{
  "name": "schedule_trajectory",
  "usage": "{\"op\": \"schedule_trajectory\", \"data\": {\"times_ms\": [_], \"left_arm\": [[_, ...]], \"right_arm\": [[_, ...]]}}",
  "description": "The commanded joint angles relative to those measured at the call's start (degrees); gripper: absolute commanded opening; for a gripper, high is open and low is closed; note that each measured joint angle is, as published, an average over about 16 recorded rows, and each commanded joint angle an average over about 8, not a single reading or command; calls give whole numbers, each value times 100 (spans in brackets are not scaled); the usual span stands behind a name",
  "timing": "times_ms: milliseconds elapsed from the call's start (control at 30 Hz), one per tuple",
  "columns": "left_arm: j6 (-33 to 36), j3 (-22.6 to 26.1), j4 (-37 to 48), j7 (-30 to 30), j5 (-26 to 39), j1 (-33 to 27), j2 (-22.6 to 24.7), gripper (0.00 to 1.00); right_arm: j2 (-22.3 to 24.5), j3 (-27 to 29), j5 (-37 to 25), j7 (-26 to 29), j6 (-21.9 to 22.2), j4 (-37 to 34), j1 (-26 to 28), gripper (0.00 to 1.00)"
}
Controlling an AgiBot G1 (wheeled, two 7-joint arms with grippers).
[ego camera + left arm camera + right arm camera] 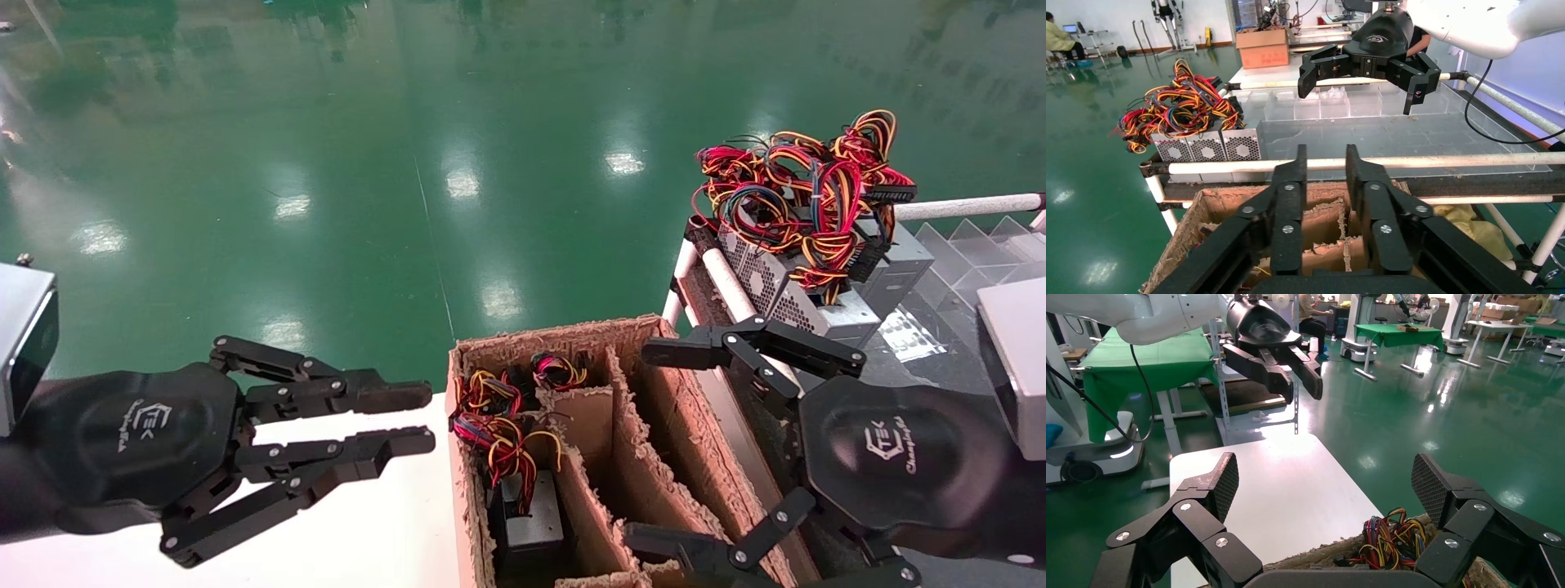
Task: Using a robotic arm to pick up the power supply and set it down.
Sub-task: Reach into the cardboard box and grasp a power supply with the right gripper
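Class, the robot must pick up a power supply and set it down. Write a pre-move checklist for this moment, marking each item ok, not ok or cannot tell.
1. Right gripper open wide and empty: ok.
2. Right gripper hangs over the cardboard box, above its empty right-hand compartments: ok.
3. Power supply visible in the left compartment, wires on top: ok.
4. Right gripper lined up over that power supply: not ok; it hangs to its right.
5. Left gripper apart from the box, over the white table: ok.
6. Wires free of the dividers: cannot tell.

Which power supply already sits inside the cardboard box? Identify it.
The power supply in the cardboard box's left compartment, wires bunched beyond it; the others sit outside on the rack.
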Motion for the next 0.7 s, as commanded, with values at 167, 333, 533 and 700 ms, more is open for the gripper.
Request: {"op": "schedule_trajectory", "data": {"times_ms": [167,333,533,700], "left_arm": [[0,0,1,0,0,0,0,100],[1,1,1,1,0,-1,0,100],[1,1,2,1,-1,-1,0,100],[1,2,2,1,-1,-1,0,100]], "right_arm": [[-100,-89,-186,-70,79,-129,-23,100],[-360,-305,-565,-137,204,-451,42,100],[-912,-705,-1180,-158,314,-1169,415,100],[-1498,-1050,-1629,-207,263,-2029,877,93]]}}
